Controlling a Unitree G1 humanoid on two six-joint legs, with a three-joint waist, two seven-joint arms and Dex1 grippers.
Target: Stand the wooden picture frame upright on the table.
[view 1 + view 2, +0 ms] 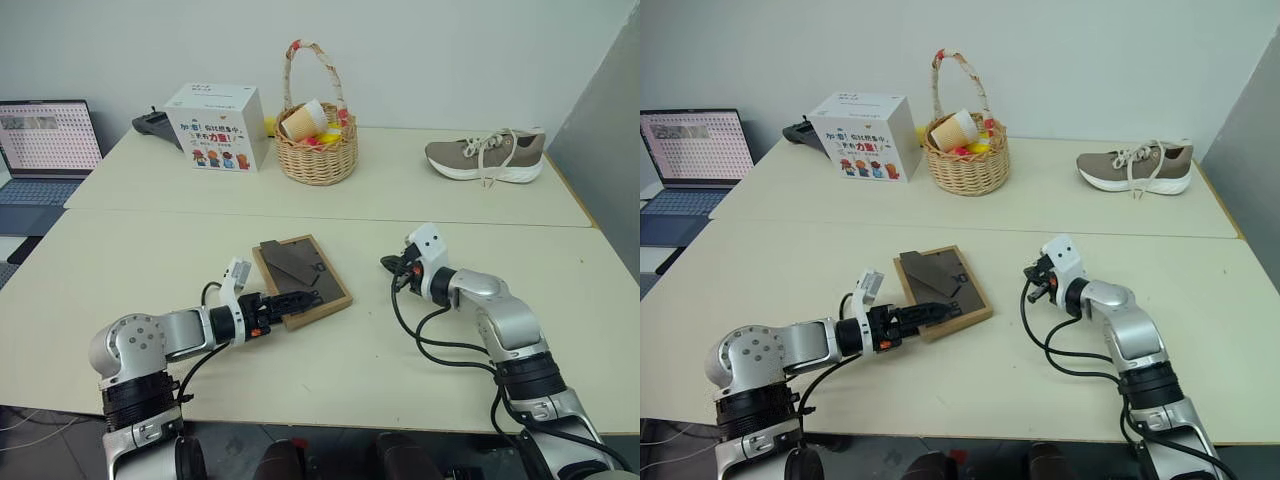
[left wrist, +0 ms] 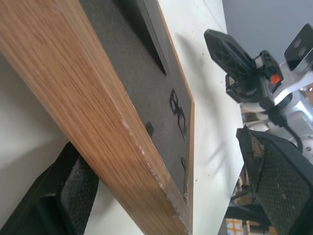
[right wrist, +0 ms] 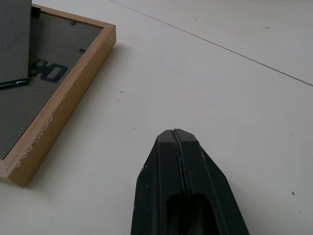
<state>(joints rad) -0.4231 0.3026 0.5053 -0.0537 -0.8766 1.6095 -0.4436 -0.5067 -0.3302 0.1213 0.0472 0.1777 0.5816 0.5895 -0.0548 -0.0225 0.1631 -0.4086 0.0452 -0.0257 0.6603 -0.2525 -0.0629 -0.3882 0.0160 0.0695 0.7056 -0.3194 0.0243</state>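
Observation:
The wooden picture frame [image 1: 322,283] lies flat, back side up, in the middle of the nearer table [image 1: 130,260]. Its dark panel and triangular stand [image 1: 287,262] face upward. My left gripper [image 1: 300,301] is open and straddles the frame's near edge. In the left wrist view the wood border [image 2: 98,112] runs between the two black fingers [image 2: 73,196]. My right gripper [image 1: 389,264] is shut and empty, hovering just right of the frame. In the right wrist view its closed fingertips [image 3: 173,137] point past the frame's corner [image 3: 54,112].
On the farther table stand a white printed box [image 1: 215,125], a wicker basket [image 1: 316,145] with cups, and a grey shoe [image 1: 487,155]. A black object [image 1: 153,122] lies behind the box. An open laptop [image 1: 45,150] sits at the far left.

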